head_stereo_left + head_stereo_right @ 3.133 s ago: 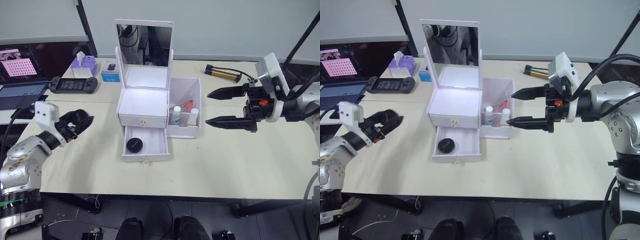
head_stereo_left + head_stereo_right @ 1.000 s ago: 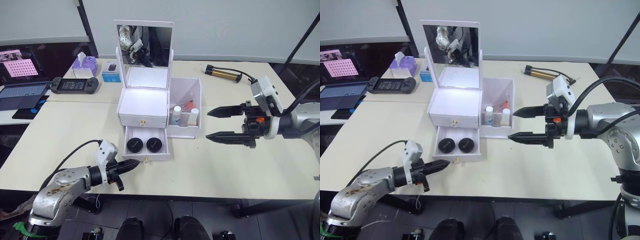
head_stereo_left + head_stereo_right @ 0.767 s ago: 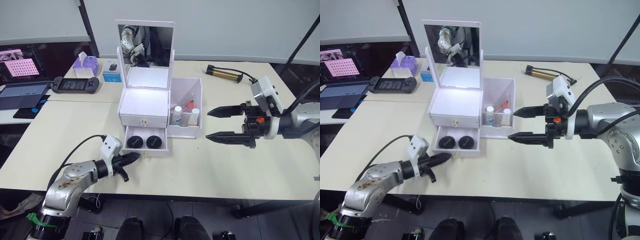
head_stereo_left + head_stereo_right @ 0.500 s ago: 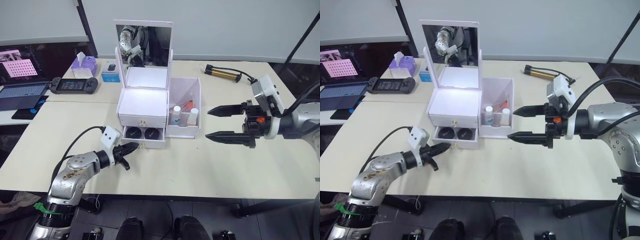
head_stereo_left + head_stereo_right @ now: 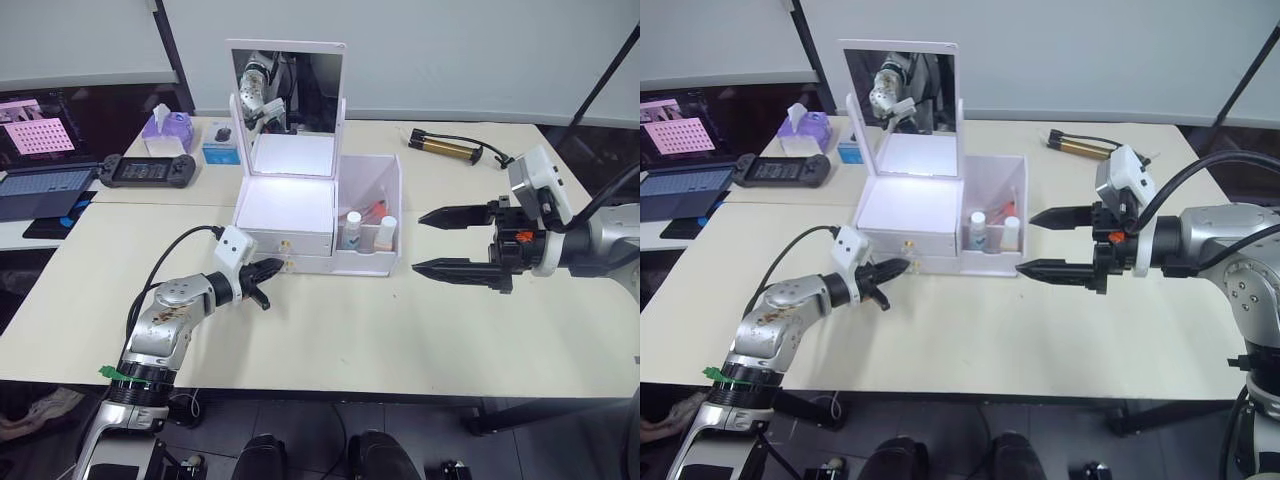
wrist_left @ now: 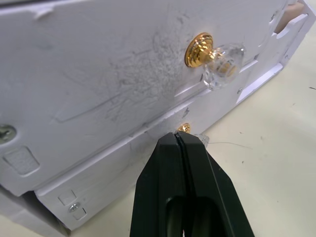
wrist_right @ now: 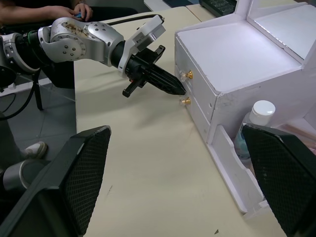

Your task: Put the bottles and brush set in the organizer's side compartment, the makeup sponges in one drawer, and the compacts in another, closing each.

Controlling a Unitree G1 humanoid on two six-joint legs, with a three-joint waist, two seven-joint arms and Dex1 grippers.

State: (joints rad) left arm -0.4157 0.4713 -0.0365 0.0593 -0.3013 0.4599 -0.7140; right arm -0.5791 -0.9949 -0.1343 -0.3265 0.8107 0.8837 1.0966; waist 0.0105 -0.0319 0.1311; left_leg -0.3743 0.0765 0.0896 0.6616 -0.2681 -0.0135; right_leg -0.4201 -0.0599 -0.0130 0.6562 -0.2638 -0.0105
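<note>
Left hand (image 6: pixel 178 139), fingers together, seemingly touching the closed lower drawer's knob (image 6: pixel 185 128).

The table (image 5: pixel 400 320) is pale and wide. A white organizer (image 5: pixel 310 225) stands on it near the middle, its two drawers shut. At the back left lie a purple tissue box (image 5: pixel 167 128), a black game pad (image 5: pixel 146 170) and a small blue box (image 5: pixel 221 142). At the back right lies a gold and black hand pump (image 5: pixel 447 148).
</note>
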